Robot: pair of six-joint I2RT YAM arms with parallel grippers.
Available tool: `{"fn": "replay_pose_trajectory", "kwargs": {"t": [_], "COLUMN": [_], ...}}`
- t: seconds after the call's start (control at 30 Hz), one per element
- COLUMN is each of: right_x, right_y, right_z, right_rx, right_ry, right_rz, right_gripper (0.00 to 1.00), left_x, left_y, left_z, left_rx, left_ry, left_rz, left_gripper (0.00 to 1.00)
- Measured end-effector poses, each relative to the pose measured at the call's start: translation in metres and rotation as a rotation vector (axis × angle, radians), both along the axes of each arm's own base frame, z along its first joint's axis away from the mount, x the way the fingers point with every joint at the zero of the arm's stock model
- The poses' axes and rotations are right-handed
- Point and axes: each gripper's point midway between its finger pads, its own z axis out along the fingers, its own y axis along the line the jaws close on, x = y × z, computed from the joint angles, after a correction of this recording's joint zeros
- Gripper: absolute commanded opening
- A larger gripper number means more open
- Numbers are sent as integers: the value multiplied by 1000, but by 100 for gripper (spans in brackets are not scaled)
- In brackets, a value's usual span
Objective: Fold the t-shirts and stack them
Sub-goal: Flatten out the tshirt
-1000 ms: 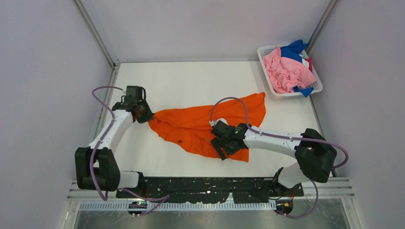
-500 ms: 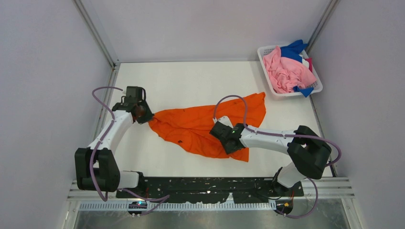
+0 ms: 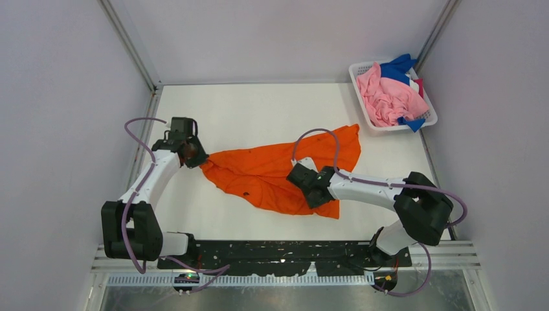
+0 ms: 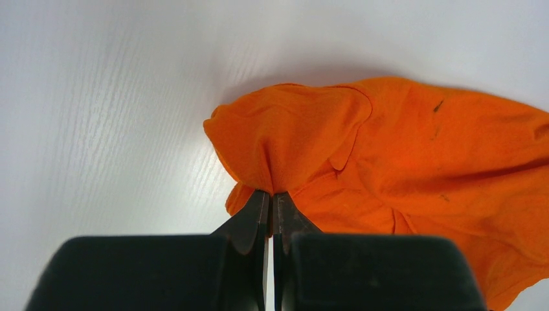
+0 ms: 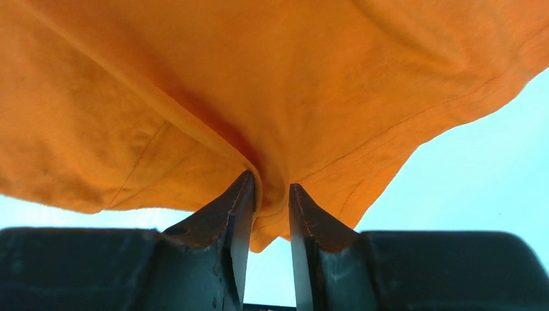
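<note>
**Spread step: orange tee gripped at one point**

Orange t-shirt (image 3: 265,172) lies rumpled mid-bench (image 3: 259,110). Left jaws are clenched on its 9 o'clock tip. Right jaws are closing on a fold at its 5 o'clock hem. My read: it's being flattened, no fold made yet. Next move calls for the arms to pull apart toward 9 and 3 o'clock, with a slight lift and no cloth slip. Pink and blue t-shirts (image 3: 388,97) sit in the white basket (image 3: 355,67) at 1 o'clock.

A second ago the right gripper (image 5: 272,184) was wide open over the orange t-shirt (image 3: 259,170). Now its two fingers have come close together, with a bunched fold of the cloth between them. The shirt's near edge may have slid a tiny bit, but that is hard to tell from above.
</note>
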Motion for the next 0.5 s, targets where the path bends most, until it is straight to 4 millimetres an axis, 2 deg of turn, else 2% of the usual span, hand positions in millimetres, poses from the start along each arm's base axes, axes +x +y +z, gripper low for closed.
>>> {"fn": "replay_pose_trajectory", "kwargs": {"t": [0.1, 0.27, 0.4, 0.5], "right_x": [-7, -16, -17, -16], "right_y": [4, 3, 2, 3], "right_z": [1, -3, -4, -4], "right_rx": [40, 55, 57, 60], "right_ry": [32, 64, 65, 63], "right_rz": [12, 15, 10, 4], "right_gripper": [25, 24, 17, 7], "left_x": [0, 0, 0, 0], "left_y": [0, 0, 0, 0], "left_z": [0, 0, 0, 0], "left_rx": [0, 0, 1, 0], "left_ry": [0, 0, 0, -1], "left_rz": [0, 0, 0, 0], "left_gripper": [0, 0, 0, 0]}}
